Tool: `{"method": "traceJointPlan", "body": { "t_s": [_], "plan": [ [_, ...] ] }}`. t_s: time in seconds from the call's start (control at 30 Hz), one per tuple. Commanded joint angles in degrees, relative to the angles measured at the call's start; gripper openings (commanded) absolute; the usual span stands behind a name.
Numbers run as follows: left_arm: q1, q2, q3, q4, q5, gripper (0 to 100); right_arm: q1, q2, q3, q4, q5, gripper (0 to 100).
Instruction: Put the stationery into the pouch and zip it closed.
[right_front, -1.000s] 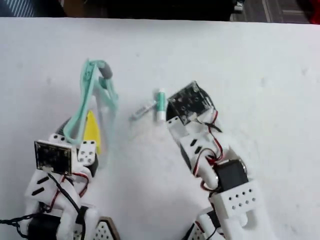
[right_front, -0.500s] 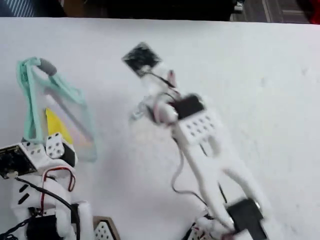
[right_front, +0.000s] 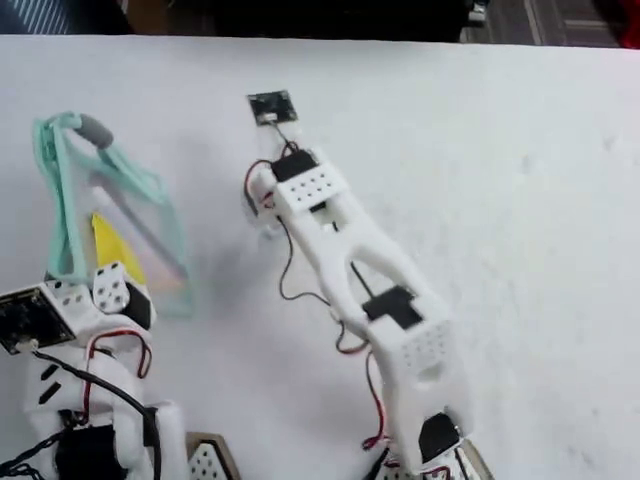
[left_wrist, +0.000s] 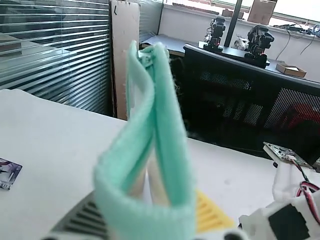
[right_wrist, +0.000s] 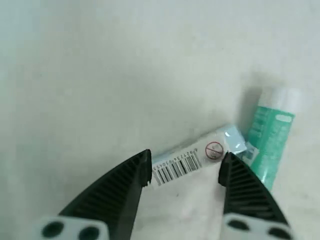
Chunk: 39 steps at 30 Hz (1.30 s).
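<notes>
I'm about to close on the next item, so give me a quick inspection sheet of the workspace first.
Surface: white table.
Job's things: pouch held upright, with a yellow item inside; white pack lies beside a green glue stick.
Clutter: small card on the table.
Grippers: left gripper is shut on the pouch; right gripper is open, with one finger on each side of the pack.
Cables: red and black wires hang loose along the right arm.
Surroundings: blinds and a black mesh panel behind the table.
</notes>
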<state>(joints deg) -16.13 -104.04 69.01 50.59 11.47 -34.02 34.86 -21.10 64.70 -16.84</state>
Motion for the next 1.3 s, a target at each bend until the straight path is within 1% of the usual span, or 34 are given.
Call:
{"method": "traceJointPlan", "body": {
  "t_s": [0.0, 0.17, 0.27, 0.5, 0.63, 0.77, 1.0, 1.07, 1.2, 1.27],
  "plan": [
    [-0.40, -0.66, -0.62, -1.93, 0.70, 2, 0.75, 3.30, -6.24, 0.48, -3.60, 21.1],
    [-0.40, -0.66, -0.62, -1.93, 0.70, 2, 1.63, 7.34, -10.37, 4.79, -9.05, 21.1],
    [-0.40, -0.66, -0.62, -1.93, 0.70, 2, 1.63, 9.01, -12.57, 5.85, -8.97, 21.0],
    [-0.40, -0.66, -0.62, -1.93, 0.70, 2, 1.71, 9.98, -15.47, 13.23, -9.32, 21.0],
    [-0.40, -0.66, -0.62, -1.93, 0.70, 2, 2.33, 9.98, -15.74, 12.53, -9.32, 21.1],
    [-0.40, -0.66, -0.53, -1.93, 0.70, 2, 3.47, 10.07, -15.74, 9.36, -9.32, 21.1],
    [-0.31, -0.66, -0.53, -1.93, 0.70, 2, 6.81, 10.07, -15.65, 6.37, -8.97, 20.6],
    [-0.31, -0.66, -0.53, -1.93, 0.70, 2, 6.90, 10.07, -15.56, 6.55, -8.88, 17.2],
    [0.40, -0.66, -0.53, -1.93, 0.70, 2, 6.37, 10.07, -15.56, 6.64, -8.79, 5.3],
    [1.36, -0.66, -0.53, -1.85, 0.70, 2, 6.29, 10.07, -15.47, 6.73, -8.79, 3.5]
  ]
}}
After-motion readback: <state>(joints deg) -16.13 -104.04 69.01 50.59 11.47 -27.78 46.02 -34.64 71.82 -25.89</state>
